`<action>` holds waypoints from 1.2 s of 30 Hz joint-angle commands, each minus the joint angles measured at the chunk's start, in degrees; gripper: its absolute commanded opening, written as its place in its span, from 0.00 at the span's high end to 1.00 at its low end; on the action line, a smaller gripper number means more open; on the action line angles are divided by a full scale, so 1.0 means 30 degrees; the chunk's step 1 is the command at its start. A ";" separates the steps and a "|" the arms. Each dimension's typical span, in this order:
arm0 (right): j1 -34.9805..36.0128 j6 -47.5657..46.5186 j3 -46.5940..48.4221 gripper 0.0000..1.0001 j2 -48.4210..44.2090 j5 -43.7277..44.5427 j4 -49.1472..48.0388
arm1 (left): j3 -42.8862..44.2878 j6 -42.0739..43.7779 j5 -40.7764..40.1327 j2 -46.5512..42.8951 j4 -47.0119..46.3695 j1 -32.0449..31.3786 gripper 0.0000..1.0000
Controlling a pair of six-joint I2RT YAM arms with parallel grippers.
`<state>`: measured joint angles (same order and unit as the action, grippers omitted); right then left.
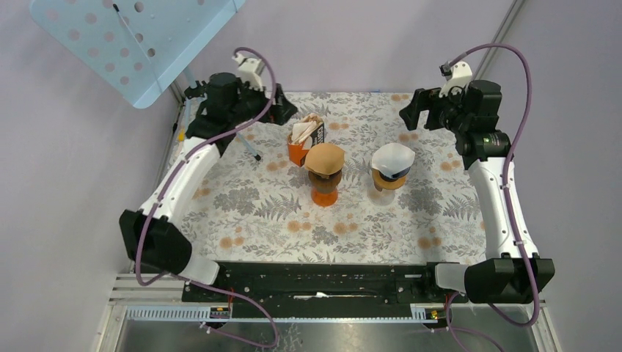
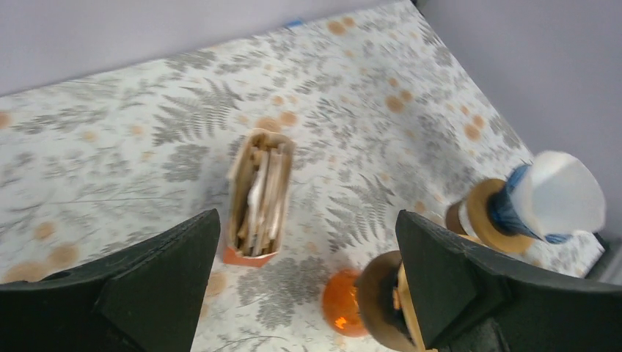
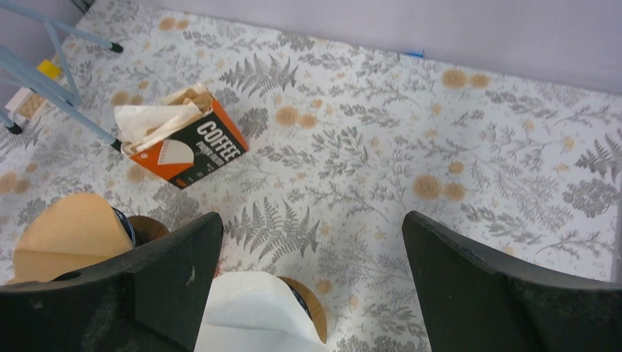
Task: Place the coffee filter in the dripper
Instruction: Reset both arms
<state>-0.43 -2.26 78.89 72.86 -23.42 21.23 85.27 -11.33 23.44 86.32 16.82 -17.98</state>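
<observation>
Two drippers stand mid-table. The left one has an orange base [image 1: 323, 195] and carries a brown coffee filter [image 1: 325, 158]. The right dripper [image 1: 389, 178] is blue and brown and carries a white coffee filter [image 1: 393, 155]. An orange box of filters [image 1: 304, 139] stands behind them. My left gripper [image 1: 283, 110] hangs open above and behind the box [image 2: 257, 194], nothing between its fingers [image 2: 169, 271]. My right gripper [image 1: 408, 117] is open and empty too, raised behind the white filter [image 3: 253, 312]. The brown filter [image 3: 73, 235] also shows in the right wrist view.
A pale blue perforated stand [image 1: 132, 37] overhangs the table's far left corner, and its thin legs [image 3: 59, 81] rest on the cloth near the box [image 3: 191, 143]. A fern-patterned cloth [image 1: 257, 220] covers the table. Walls close in behind and to the right.
</observation>
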 commanded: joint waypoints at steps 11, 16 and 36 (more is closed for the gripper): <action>0.0024 0.1145 -0.0733 0.00 -0.1296 0.0425 -0.2821 | -0.6168 0.0494 -0.2484 -0.5447 -0.5358 0.3081 0.01; 0.0003 0.1126 -0.1371 0.00 -0.1770 0.0044 -0.2876 | -0.6584 0.0566 -0.3037 -0.5825 -0.5332 0.3094 0.01; 0.0024 0.0860 -0.1573 0.01 -0.1870 0.0072 -0.2780 | -0.6575 0.0819 -0.2787 -0.5909 -0.4729 0.3092 0.01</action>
<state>-0.43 0.38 74.02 68.29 -22.20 14.74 65.12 -9.47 15.18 69.63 5.48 -8.99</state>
